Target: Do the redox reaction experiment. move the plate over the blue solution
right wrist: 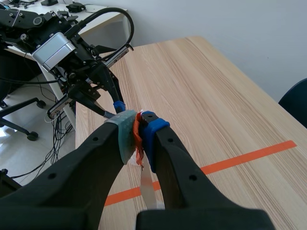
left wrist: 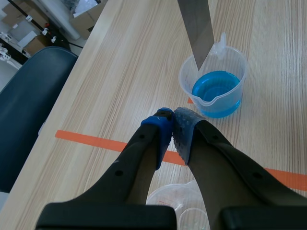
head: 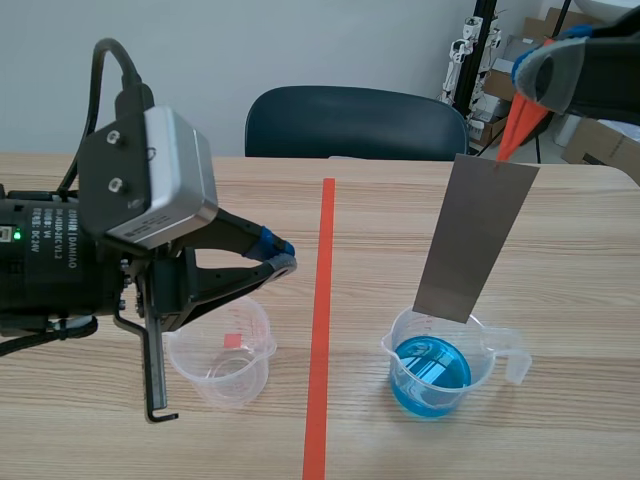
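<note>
- Right gripper (head: 535,75) pinches the plate (head: 475,240) by its orange tab (head: 520,125), lower end right at the blue-solution beaker (head: 435,370) rim.
- Left gripper (left wrist: 172,125) is closed on nothing, above the empty beaker (head: 225,355).
- Wooden table (head: 570,300), one dark chair (head: 350,120) behind; two beakers, one plate.

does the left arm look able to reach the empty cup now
Probably yes: the left gripper hangs shut just above the empty cup, nothing between them, though it must open first.

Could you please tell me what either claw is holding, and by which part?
The right claw holds the metal plate by the orange tab at its top end; the left claw is shut on nothing.
</note>
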